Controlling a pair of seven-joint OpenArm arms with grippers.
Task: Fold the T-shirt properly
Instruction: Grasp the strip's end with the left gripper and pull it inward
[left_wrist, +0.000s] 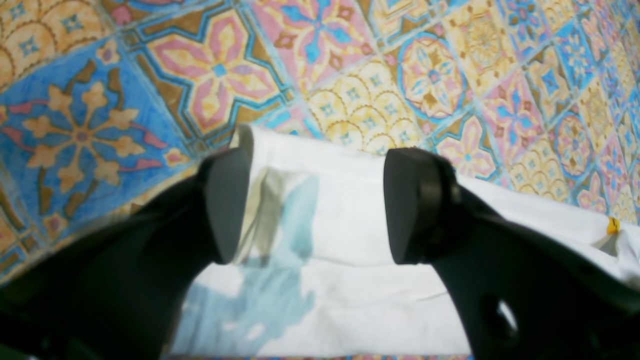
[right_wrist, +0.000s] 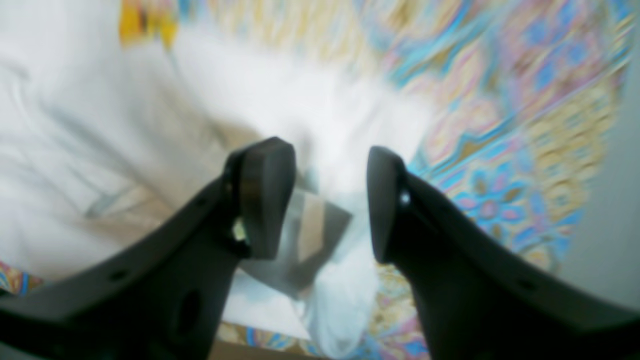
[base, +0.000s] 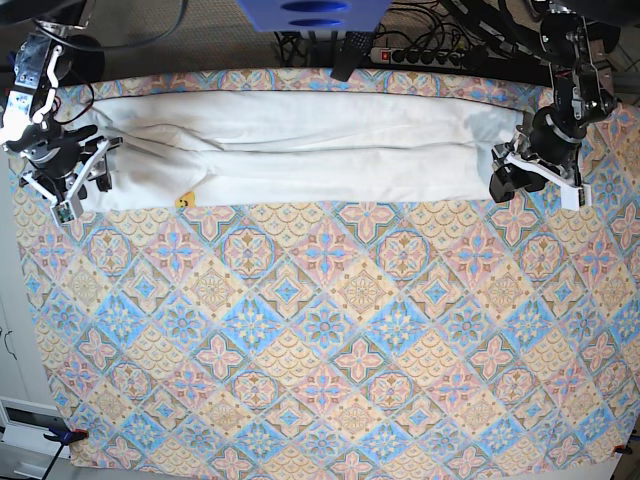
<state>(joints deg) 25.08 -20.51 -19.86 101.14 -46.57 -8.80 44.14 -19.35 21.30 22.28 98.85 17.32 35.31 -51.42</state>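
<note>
The white T-shirt (base: 300, 150) lies as a long folded strip along the far side of the table. A small yellow bit of its print (base: 185, 201) peeks out at the near edge. My left gripper (base: 503, 175) hovers at the strip's right end in the base view. In its wrist view the left gripper (left_wrist: 315, 200) is open above white cloth (left_wrist: 340, 300) with blue print showing faintly through. My right gripper (base: 85, 185) is at the strip's other end. Its wrist view is blurred, and the right gripper (right_wrist: 330, 200) has its jaws apart over the shirt (right_wrist: 75, 125).
A colourful tile-patterned cloth (base: 330, 330) covers the whole table. A power strip and cables (base: 400, 50) run behind the far edge, with a blue object (base: 310, 12) above them. A clamp (base: 60, 435) sits at the near left corner.
</note>
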